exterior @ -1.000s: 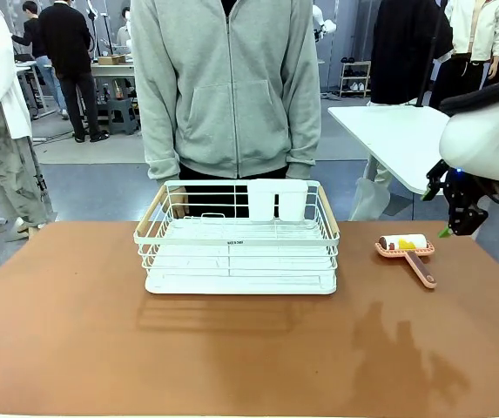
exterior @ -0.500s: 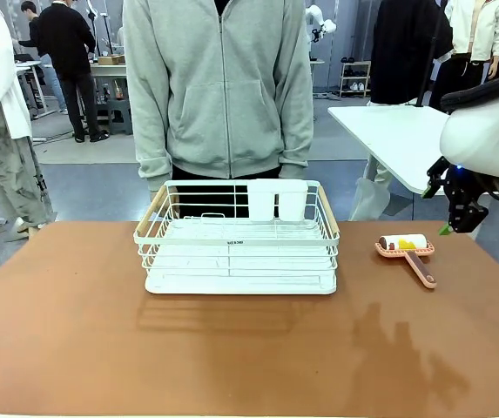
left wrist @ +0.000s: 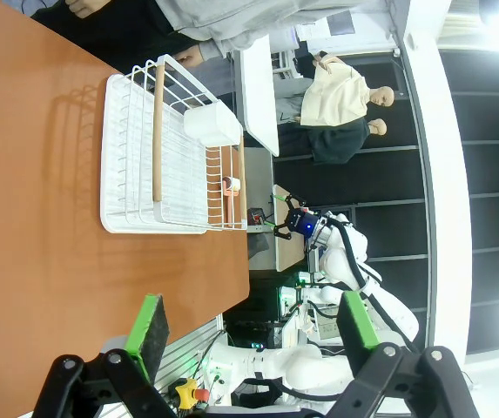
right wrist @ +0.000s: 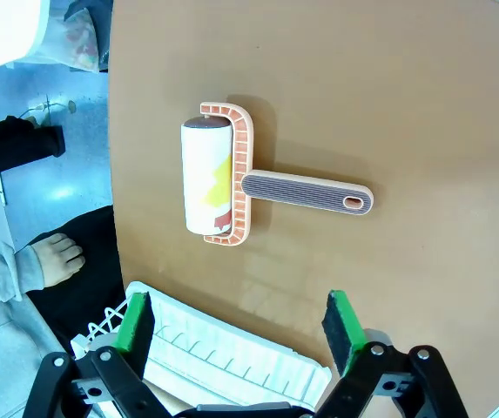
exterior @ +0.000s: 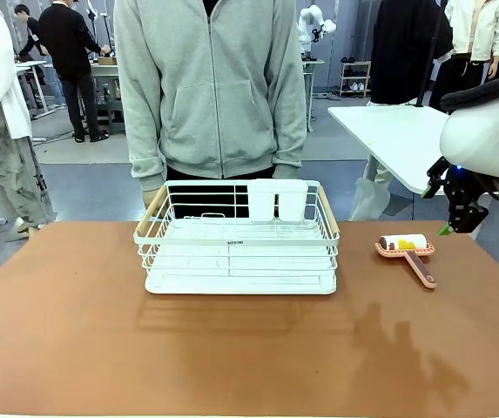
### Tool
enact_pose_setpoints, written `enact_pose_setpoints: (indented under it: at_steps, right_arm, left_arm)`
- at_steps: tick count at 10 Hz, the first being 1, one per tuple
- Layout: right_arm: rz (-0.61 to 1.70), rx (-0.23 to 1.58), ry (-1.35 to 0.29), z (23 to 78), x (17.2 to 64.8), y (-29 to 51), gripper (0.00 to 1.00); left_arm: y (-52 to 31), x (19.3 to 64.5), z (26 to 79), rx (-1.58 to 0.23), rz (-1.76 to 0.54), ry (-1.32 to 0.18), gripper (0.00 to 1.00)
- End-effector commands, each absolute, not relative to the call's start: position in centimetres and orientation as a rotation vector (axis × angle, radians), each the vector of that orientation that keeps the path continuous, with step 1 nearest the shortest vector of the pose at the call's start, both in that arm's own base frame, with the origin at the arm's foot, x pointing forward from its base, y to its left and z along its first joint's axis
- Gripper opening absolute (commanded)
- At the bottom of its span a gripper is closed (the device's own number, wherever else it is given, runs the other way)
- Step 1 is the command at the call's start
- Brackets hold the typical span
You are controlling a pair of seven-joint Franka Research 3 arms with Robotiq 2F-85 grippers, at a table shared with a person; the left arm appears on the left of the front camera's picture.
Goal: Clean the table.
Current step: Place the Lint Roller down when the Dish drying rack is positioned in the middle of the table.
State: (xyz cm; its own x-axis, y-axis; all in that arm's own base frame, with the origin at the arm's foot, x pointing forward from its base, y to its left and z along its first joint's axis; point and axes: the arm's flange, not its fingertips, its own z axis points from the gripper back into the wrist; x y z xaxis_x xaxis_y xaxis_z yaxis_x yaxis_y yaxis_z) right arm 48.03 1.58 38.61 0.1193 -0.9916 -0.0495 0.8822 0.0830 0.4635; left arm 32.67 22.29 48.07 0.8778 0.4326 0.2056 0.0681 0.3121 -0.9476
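The reddish-brown table spans the full width of the front view, its smooth matte top running from the near edge to the far edge where a person in a grey zip hoodie stands. The person's hand hangs at the rack's far left corner; whether it touches the rack cannot be told.

A white wire dish rack with pale wooden side handles sits at the far middle of the table, on a white drip tray. A white cutlery cup hangs inside its far wall, right of centre. The left wrist view shows the same rack standing upright on the tabletop.

Right of the rack, well apart from it, a lint roller lies flat on the table: white roll with yellow and red print in a brick-patterned frame, peach ribbed handle pointing toward the robot's side. In the right wrist view the roller lies below and ahead of the fingers, untouched.

The right gripper hangs above the table's far right edge, beyond the roller; its own camera shows green pads spread wide, nothing between them. The left gripper is likewise spread, empty, off the table's left side.
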Motion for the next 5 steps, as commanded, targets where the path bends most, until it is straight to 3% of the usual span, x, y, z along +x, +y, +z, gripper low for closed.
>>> enact_pose_setpoints:
  at_steps: [1,5]
  right_arm:
    - [-1.425,0.433,-0.311,38.66,47.99,1.69,1.0]
    - [-1.425,0.433,-0.311,38.66,47.99,1.69,1.0]
  left_arm:
    - [22.41,32.45,48.21,-1.247,0.249,-0.477,1.0]
    - [22.41,32.45,48.21,-1.247,0.249,-0.477,1.0]
